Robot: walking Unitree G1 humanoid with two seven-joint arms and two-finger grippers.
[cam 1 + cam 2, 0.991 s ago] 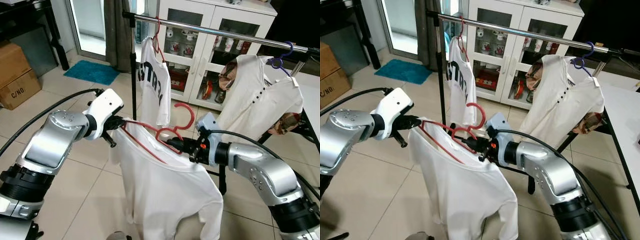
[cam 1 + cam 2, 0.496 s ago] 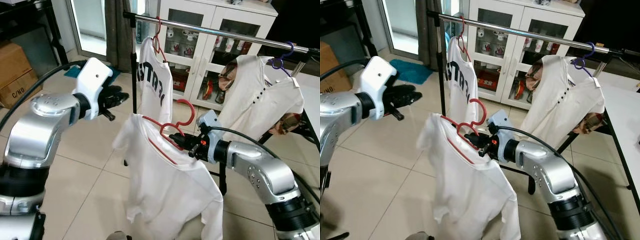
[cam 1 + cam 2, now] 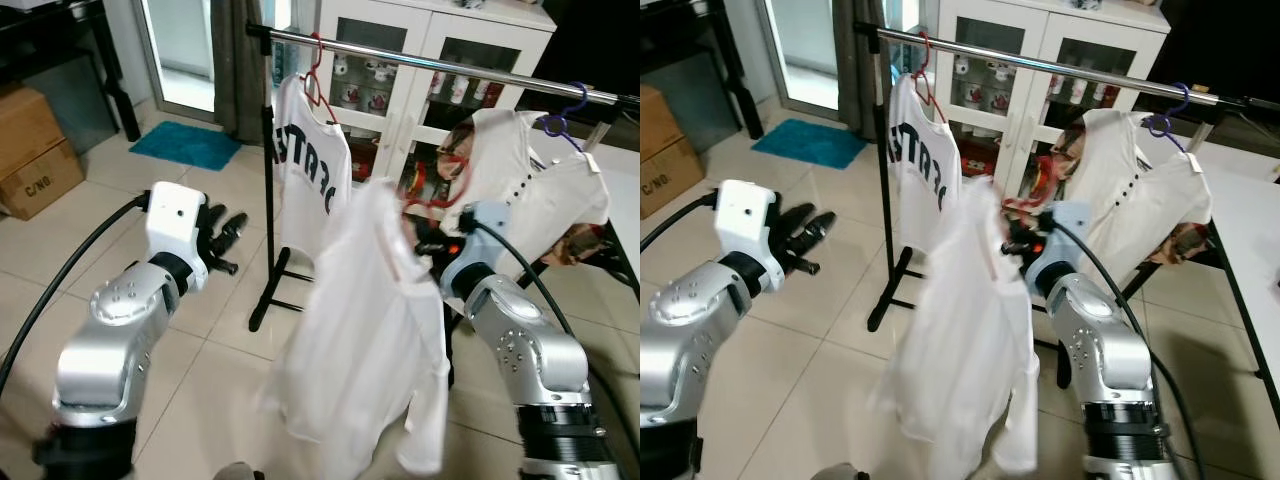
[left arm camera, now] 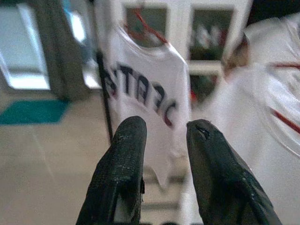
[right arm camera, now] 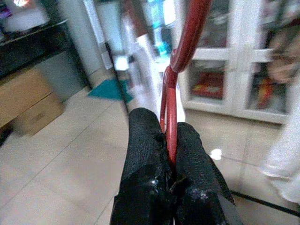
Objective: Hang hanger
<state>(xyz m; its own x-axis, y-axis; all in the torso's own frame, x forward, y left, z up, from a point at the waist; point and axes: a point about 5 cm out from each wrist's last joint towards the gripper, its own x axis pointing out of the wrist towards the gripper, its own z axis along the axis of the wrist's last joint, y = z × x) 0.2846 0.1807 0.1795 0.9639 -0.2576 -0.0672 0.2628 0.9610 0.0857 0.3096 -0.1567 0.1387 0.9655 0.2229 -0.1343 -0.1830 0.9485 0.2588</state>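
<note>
Right gripper [image 5: 171,140] clamped on red hanger [image 5: 180,70] carrying white shirt [image 3: 375,330], raised just below the rail [image 3: 440,68]. Left gripper [image 4: 161,136] fingers apart, empty, left of rail's post.

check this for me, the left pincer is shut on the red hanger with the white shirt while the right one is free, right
Wrong arms. The right pincer is shut on the red hanger carrying the white shirt, as the right wrist view shows. The left pincer is open and free.
</note>
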